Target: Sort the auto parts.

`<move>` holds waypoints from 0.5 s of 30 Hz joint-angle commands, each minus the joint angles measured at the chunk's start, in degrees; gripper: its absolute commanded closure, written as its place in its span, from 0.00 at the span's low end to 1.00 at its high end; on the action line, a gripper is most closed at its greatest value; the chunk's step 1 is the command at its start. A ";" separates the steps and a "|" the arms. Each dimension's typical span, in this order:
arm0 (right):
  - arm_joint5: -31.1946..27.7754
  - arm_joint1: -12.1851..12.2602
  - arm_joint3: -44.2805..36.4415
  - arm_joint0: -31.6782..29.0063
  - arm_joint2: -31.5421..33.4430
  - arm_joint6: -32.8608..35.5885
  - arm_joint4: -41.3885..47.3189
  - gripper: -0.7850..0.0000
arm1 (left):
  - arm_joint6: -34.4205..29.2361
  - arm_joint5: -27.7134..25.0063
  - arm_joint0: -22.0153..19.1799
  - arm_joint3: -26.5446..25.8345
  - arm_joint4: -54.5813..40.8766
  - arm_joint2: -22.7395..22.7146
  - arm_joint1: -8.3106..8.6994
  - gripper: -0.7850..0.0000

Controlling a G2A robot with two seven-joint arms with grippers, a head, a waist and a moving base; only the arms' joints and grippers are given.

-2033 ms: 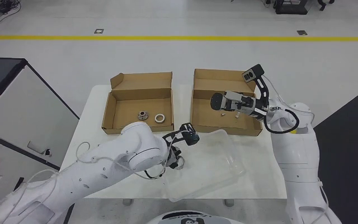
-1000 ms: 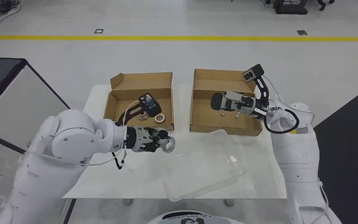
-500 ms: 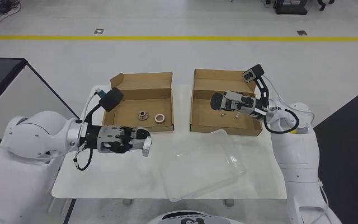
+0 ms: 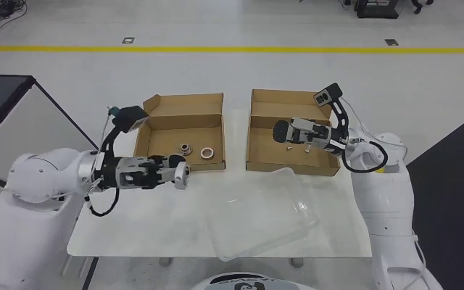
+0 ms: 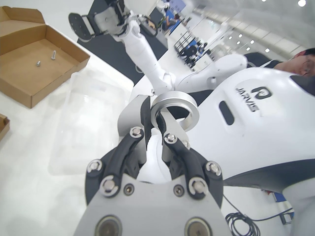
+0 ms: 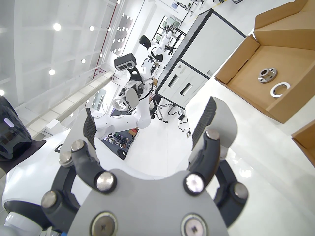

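Observation:
My left gripper [image 4: 180,175] hangs above the table just in front of the left cardboard box [image 4: 142,142], shut on a silver metal ring [image 5: 175,110] pinched at its rim. That box holds a flanged metal hub [image 4: 186,150] and a plain ring [image 4: 207,153], also visible as the hub [image 6: 267,75] and ring [image 6: 279,89]. My right gripper [image 4: 280,132] hovers open and empty over the right cardboard box [image 4: 330,165], where two small bolts [image 5: 38,63] lie on the floor. From its wrist view the right gripper [image 6: 150,114] stands wide open.
A clear plastic tray [image 4: 264,214] lies on the white table in front of the right box, near the front edge. A light grey cabinet [image 4: 22,123] stands to the left of the table.
My left arm has swung from the clear tray to the left with the ring, then drawn closer to the left box. The right arm has stayed still.

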 commanded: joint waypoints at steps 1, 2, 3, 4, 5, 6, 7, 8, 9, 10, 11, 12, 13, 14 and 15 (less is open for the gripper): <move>0.00 0.00 0.00 0.00 0.00 0.00 0.00 0.00 | -0.11 0.24 0.47 1.10 -3.93 -0.93 -0.04 1.00; 0.00 0.00 0.00 0.00 0.00 0.00 0.00 0.00 | -0.59 0.12 0.62 1.47 -4.63 -1.53 -0.01 1.00; 0.00 0.00 0.00 0.00 0.00 0.00 0.00 0.00 | -0.75 0.16 0.85 1.84 -5.46 -1.84 -0.02 1.00; 0.00 0.00 0.00 0.00 0.00 0.00 0.00 0.00 | -0.95 0.44 1.23 2.33 -7.57 -2.21 -0.05 1.00; 0.00 0.00 0.00 0.00 0.00 0.00 0.00 0.00 | -1.84 0.35 1.37 2.56 -9.01 -2.80 -0.04 1.00; 0.00 0.00 0.00 0.00 0.00 0.00 0.00 0.00 | -2.80 0.37 1.61 2.96 -10.72 -3.34 -0.04 1.00; 0.00 0.00 0.00 0.00 0.00 0.00 0.00 0.00 | -3.56 0.56 1.86 3.43 -13.03 -3.85 -0.07 1.00; 0.00 0.00 0.00 0.00 0.00 0.00 0.00 0.00 | -4.62 0.56 2.04 3.78 -15.33 -4.40 -0.10 1.00; 0.00 0.00 0.00 0.00 0.00 0.00 0.00 0.00 | -5.78 0.89 2.31 4.28 -17.80 -4.85 -0.14 1.00; 0.00 0.00 0.00 0.00 0.00 0.00 0.00 0.00 | -6.85 1.17 2.49 4.79 -19.88 -5.42 -0.16 1.00; 0.00 0.00 0.00 0.00 0.00 0.00 0.00 0.00 | -8.03 1.51 2.70 5.17 -21.92 -5.85 -0.20 1.00; 0.00 0.00 0.00 0.00 0.00 0.00 0.00 0.00 | -9.32 1.72 2.87 5.57 -23.50 -6.31 -0.23 1.00; 0.00 0.00 0.00 0.00 0.00 0.00 0.00 0.00 | -10.43 1.57 3.01 5.92 -24.59 -6.82 -0.26 1.00; 0.00 0.00 0.00 0.00 0.00 0.00 0.00 0.00 | -11.45 1.86 3.32 6.27 -26.26 -6.97 -0.33 1.00; 0.00 0.00 0.00 0.00 0.00 0.00 0.00 0.00 | -12.35 2.23 3.54 6.63 -27.95 -7.10 -0.41 1.00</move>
